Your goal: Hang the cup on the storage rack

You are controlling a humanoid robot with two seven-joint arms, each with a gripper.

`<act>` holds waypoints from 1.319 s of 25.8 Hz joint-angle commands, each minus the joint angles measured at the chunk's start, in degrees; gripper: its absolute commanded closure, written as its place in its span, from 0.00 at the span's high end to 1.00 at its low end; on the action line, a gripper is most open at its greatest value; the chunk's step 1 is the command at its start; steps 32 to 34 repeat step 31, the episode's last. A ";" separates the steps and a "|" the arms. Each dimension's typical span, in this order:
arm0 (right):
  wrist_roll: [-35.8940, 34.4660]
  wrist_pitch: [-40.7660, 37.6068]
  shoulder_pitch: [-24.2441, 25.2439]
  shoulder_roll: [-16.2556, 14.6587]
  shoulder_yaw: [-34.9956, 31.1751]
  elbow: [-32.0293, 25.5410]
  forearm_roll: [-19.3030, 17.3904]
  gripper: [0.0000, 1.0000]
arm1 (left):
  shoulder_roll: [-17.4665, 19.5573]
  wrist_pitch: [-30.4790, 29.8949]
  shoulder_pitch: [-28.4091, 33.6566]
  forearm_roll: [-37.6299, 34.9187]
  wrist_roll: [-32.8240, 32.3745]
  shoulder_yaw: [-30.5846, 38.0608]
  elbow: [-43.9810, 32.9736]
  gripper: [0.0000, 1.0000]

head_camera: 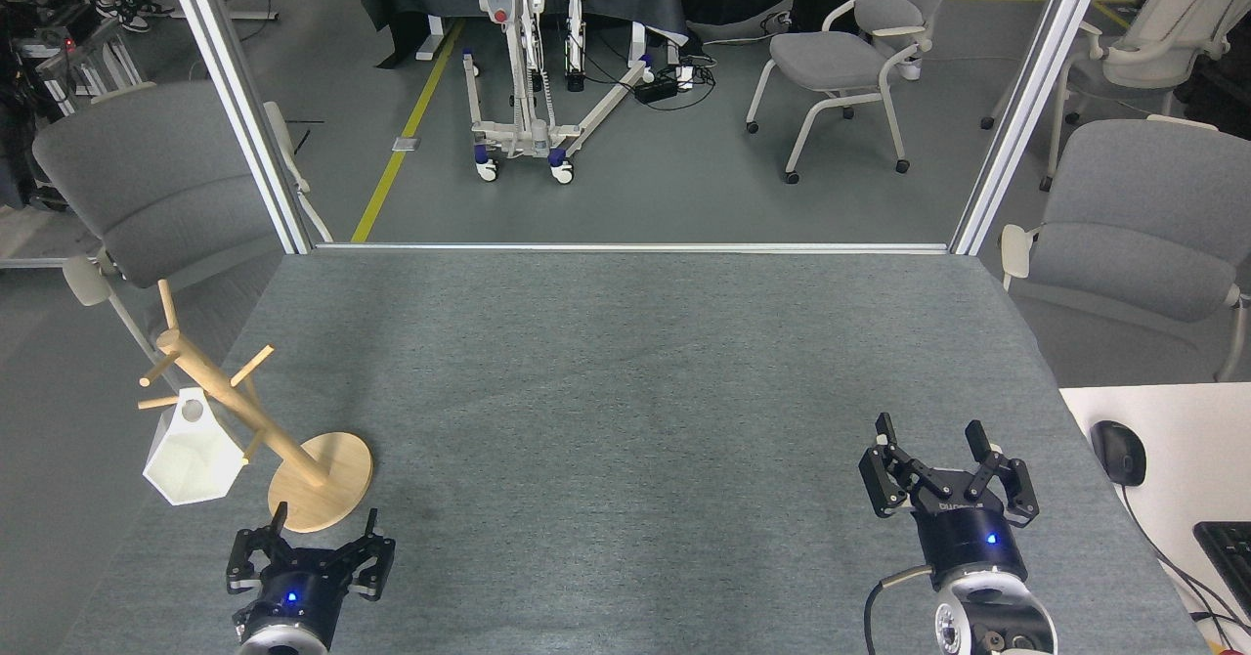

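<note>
On bench (625, 391), left edge: rack (256, 427) tilted leftward, cup (191, 452) hanging from peg. Left gripper (311, 549) and right gripper (946, 469): fingers spread, empty.

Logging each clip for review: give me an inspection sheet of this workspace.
Surface: grey felt table, bare in the middle.
Job's things: cup hangs by its handle on a peg of the storage rack; the rack tilts far left, base edge lifted.
Clutter: nothing seen.
Grippers: left gripper open, empty; right gripper open, empty.
Cables: one at the right wrist.
Surroundings: grey chairs, white desk with mouse.
</note>
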 commanded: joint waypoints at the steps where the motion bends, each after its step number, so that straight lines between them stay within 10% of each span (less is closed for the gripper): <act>1: 0.16 -0.13 -0.10 -0.21 0.02 -0.05 -0.03 1.00 | -4.60 -1.58 -0.01 0.19 0.37 -0.26 -0.81 0.99; 12: 0.24 0.05 -1.51 -0.56 -0.07 0.04 -0.30 1.00 | -8.64 -2.98 -2.47 9.16 -0.69 -12.83 -16.89 0.99; 34: -0.02 3.83 -4.50 -0.30 -0.07 2.85 -0.65 1.00 | -8.64 5.89 -2.99 9.51 -0.95 -22.59 -13.90 0.99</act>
